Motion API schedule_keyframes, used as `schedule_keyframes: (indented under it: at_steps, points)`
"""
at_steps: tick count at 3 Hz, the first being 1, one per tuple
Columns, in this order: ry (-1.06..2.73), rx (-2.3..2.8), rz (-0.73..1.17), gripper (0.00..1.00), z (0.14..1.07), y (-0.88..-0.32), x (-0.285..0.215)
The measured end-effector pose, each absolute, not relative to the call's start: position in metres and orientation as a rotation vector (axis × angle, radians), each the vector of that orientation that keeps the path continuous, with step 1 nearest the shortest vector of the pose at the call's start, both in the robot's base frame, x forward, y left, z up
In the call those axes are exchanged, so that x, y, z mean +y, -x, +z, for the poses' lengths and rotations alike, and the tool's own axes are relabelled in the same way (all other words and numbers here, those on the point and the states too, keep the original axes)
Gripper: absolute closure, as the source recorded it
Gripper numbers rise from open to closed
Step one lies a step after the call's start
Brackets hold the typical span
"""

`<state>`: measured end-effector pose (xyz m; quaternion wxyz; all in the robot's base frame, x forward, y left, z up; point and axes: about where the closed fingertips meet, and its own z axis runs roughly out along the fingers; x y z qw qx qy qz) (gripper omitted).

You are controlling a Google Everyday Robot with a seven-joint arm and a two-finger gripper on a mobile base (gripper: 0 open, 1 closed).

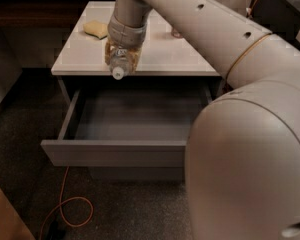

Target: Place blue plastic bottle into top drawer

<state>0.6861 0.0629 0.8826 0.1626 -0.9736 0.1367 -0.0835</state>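
Note:
My gripper (121,59) hangs over the front edge of the white cabinet top (85,54), shut on the blue plastic bottle (121,65). The bottle is clear, and its white cap points down and toward the camera. Below it the top drawer (130,119) stands pulled out, its dark grey inside bare. The bottle's cap is just above the drawer's back edge. My large white arm fills the right side of the view and hides the drawer's right end.
A yellow sponge-like object (96,29) lies at the back left of the cabinet top. A reddish object (176,33) peeks out behind my arm. An orange cable (65,204) loops on the dark floor in front of the drawer.

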Motion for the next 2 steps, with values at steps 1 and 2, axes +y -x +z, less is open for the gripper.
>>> schedule_keyframes:
  at_steps: [1, 2]
  points:
    - [2.780, 0.393, -0.235, 1.00, 0.8802, -0.6868, 0.0624]
    - [2.788, 0.339, -0.255, 1.00, 0.8827, -0.6785, 0.0638]
